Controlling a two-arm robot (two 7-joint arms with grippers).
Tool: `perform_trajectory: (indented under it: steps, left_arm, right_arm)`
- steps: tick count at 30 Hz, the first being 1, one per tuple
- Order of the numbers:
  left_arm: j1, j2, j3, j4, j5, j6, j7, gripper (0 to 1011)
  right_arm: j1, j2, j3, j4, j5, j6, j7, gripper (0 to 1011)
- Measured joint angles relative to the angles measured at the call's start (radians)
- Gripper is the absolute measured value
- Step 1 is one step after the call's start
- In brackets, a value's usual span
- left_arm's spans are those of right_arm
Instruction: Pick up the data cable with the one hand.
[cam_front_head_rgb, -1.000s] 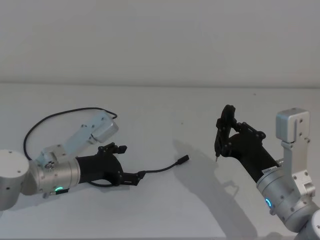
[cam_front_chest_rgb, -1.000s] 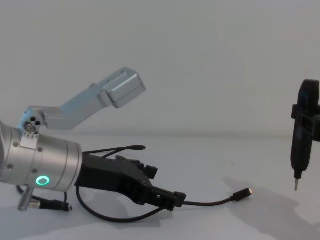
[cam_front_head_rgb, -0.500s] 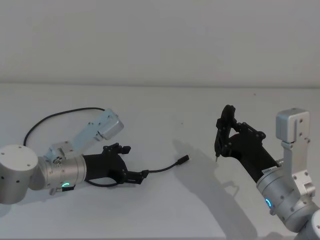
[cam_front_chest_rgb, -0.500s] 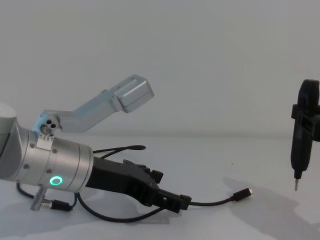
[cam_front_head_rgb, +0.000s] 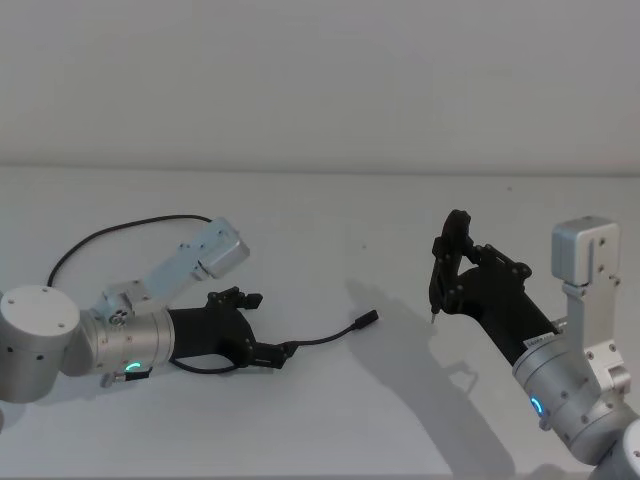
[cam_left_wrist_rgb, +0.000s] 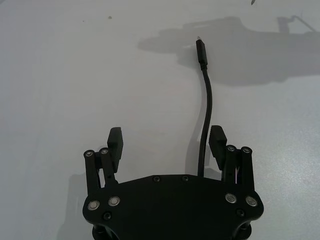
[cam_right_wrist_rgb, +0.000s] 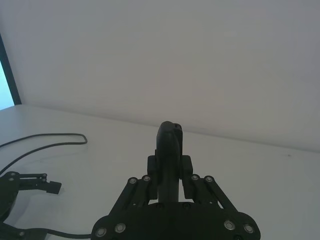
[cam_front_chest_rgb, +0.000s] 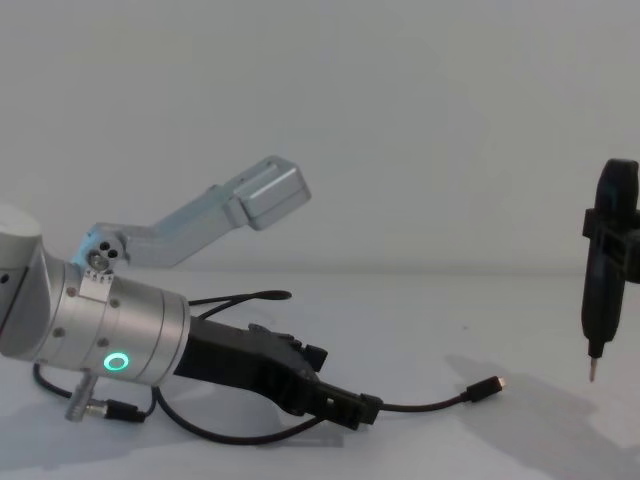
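Observation:
The data cable (cam_front_head_rgb: 322, 336) lies on the white table, its silver-tipped plug (cam_front_chest_rgb: 490, 386) pointing toward the right arm. The rest (cam_front_head_rgb: 110, 233) loops back behind the left arm. My left gripper (cam_front_head_rgb: 262, 327), the one hand with the green ring, is low over the table and open. In the left wrist view the data cable (cam_left_wrist_rgb: 207, 100) runs between the fingers (cam_left_wrist_rgb: 217, 142) of the left gripper (cam_left_wrist_rgb: 166, 142), close to one pad and unclamped. My right gripper (cam_front_head_rgb: 452, 278) hovers at the right, shut on a black stick-like tool (cam_front_chest_rgb: 603, 280) with its tip pointing down.
The white table (cam_front_head_rgb: 330, 210) meets a plain white wall at the back. A short black lead (cam_front_chest_rgb: 105, 408) hangs from the silver left wrist. The plug lies in the edge of the right arm's shadow.
The left hand has slid a little forward along the cable and toward the plug, staying open. The cable and the right arm have not moved.

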Motion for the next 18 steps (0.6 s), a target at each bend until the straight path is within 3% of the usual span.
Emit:
perform_trajectory:
  steps: [18]
  left_arm:
    - [-0.007, -0.001, 0.008, 0.010, 0.001, 0.000, -0.005, 1001]
  right_arm:
    - [0.000, 0.000, 0.000, 0.000, 0.000, 0.000, 0.000, 275]
